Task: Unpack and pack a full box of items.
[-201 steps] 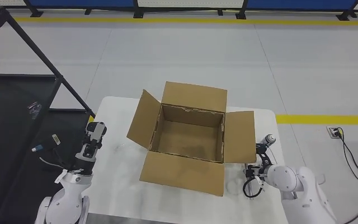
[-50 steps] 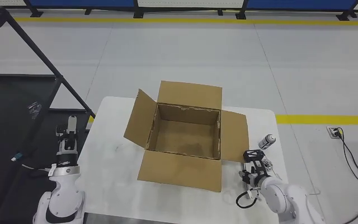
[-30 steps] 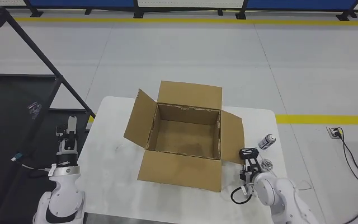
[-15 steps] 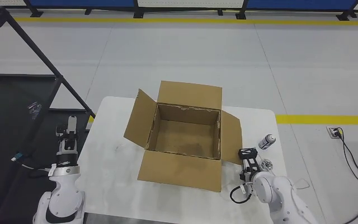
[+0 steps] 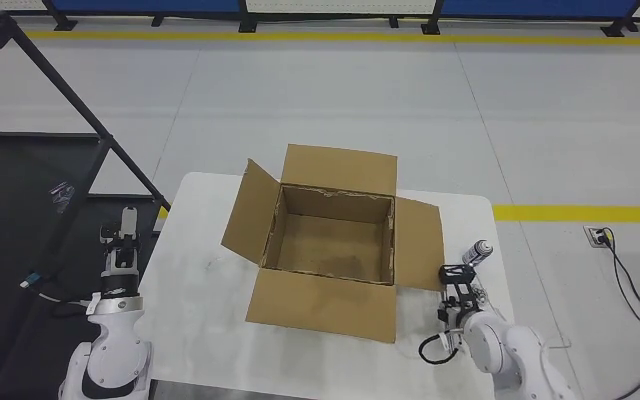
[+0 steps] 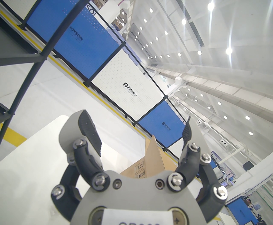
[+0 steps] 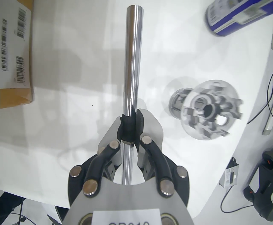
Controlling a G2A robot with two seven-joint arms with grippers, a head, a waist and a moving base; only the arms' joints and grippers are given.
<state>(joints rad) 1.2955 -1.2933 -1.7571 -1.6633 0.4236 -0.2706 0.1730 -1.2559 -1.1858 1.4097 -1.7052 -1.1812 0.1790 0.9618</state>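
Steel rod point(image 7: 133, 53) clamped around its middle by right gripper point(image 7: 130, 119), could be levered loose if knocked on box flap point(image 7: 15, 89); left gripper point(image 6: 136, 127) spread apart.

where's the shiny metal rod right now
The metal rod is clamped in the right gripper, at the right end of the white table, just right of the cardboard box, with the grey hub part and blue can nearby.

Light was bright, even, from overhead. Ceiling lamps point(image 6: 228, 50) flared with streaks in left wrist view. Steel rod point(image 7: 132, 53) carried glare stripe. Box point(image 5: 315, 305) threw soft shadow on table point(image 5: 210, 300). Wrist views bent lines near edges.
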